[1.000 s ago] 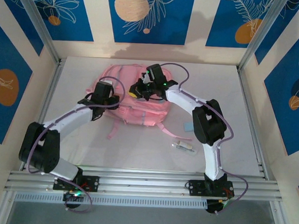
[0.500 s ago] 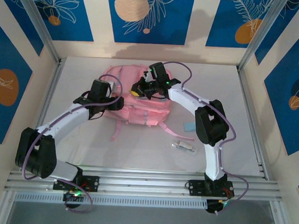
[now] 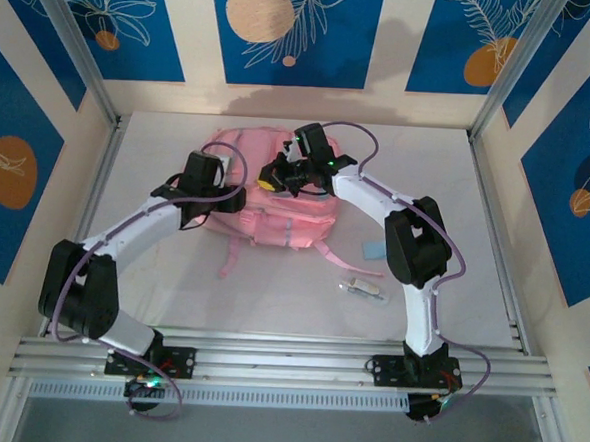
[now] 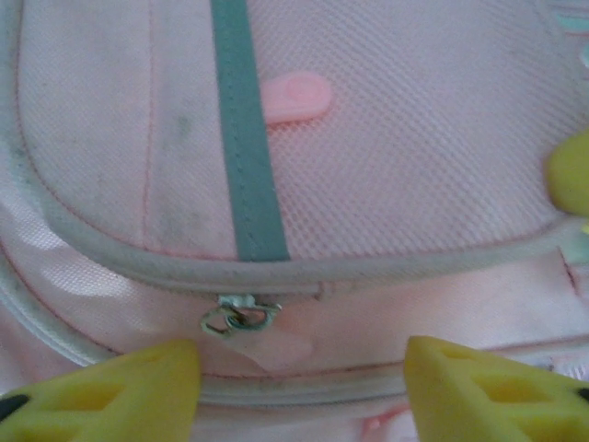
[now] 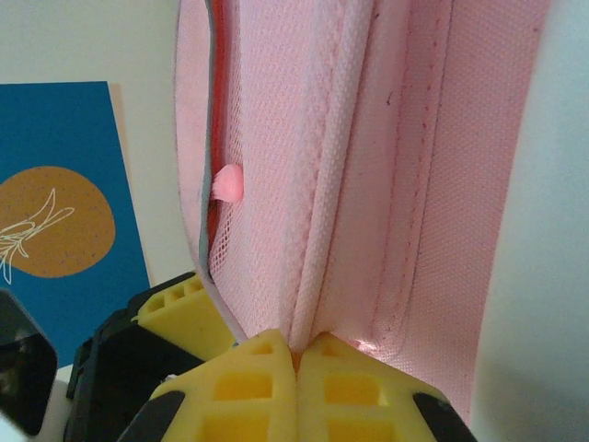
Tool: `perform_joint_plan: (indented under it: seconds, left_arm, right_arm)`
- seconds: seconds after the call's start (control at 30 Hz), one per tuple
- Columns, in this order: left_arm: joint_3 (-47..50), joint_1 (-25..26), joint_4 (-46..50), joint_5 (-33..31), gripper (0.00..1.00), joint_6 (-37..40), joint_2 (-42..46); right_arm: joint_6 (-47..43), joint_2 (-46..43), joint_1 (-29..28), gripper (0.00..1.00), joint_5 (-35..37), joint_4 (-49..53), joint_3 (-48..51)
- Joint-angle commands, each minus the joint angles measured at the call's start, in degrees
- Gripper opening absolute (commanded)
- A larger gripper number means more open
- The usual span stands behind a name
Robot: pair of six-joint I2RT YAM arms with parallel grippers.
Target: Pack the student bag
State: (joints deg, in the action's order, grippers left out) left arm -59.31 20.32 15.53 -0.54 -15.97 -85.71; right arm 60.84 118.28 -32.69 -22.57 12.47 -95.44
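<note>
1. Compared with half a second ago, the left arm's elbow is drawn in and raised in the top view, and its wrist sits slightly nearer the bag's left edge. The right arm and the bag look unchanged.
2. Counted: one student bag [image 3: 275,218], two arms and two claws. One pale blue flat piece [image 3: 371,251] and a small pale object [image 3: 363,288] lie to the bag's right, clear of it.
3. The student bag lies flat on the surface [image 3: 476,212], toward the back and middle, with pink straps trailing toward the arms.
4. The left claw [image 4: 299,368] is spread wide and grips nothing. Its yellow fingers [image 4: 129,382] hover over a zipped seam, and the metal zip pull [image 4: 239,318] lies between them.
5. The right claw [image 5: 294,354] is pinched tight on a fold of the bag's pink fabric, near the bag's middle in the top view.
</note>
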Motion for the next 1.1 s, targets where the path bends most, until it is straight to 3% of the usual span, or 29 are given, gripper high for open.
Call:
perform_joint_plan:
  seconds: [0.0,0.07,0.2,0.33,0.43,0.63,0.83,1.07]
  left_arm:
    - [-1.51,-0.72,-2.69,-2.95,0.46,1.03,-2.54]
    - [-1.56,-1.04,-3.64,-2.82,0.37,1.24,-3.56]
    - [-2.54,-2.12,-1.75,-0.78,0.28,0.42,-5.94]
    - [-1.31,-2.11,0.05,0.17,0.06,0.55,-5.71]
    - [-0.53,-2.25,1.57,-1.24,0.00,1.66,-4.64]
    - [-3.01,-3.09,10.01,-0.49,0.00,3.82,-2.01]
    - [-4.59,-2.48,20.15,11.95,0.00,6.33,1.05]
    - [-4.51,1.36,24.82,18.35,0.00,5.46,1.29]
  right_arm:
    - [-2.33,-4.05,-0.79,0.00,-4.63,-3.95,-1.83]
    - [-2.70,-4.33,-0.89,0.00,-4.85,-3.99,-1.54]
    - [-3.00,-4.96,-0.63,0.00,-4.16,-4.63,-0.36]
    - [-3.78,-4.85,-0.14,0.00,-3.71,-4.74,0.12]
    - [-4.09,-4.47,0.31,0.00,-3.79,-5.03,0.67]
    - [-8.01,-3.81,1.59,0.00,-1.96,-2.89,1.42]
    - [-14.85,-3.23,5.26,0.00,1.79,-0.09,1.58]
    - [-20.63,1.64,7.35,0.00,4.86,4.98,-7.20]
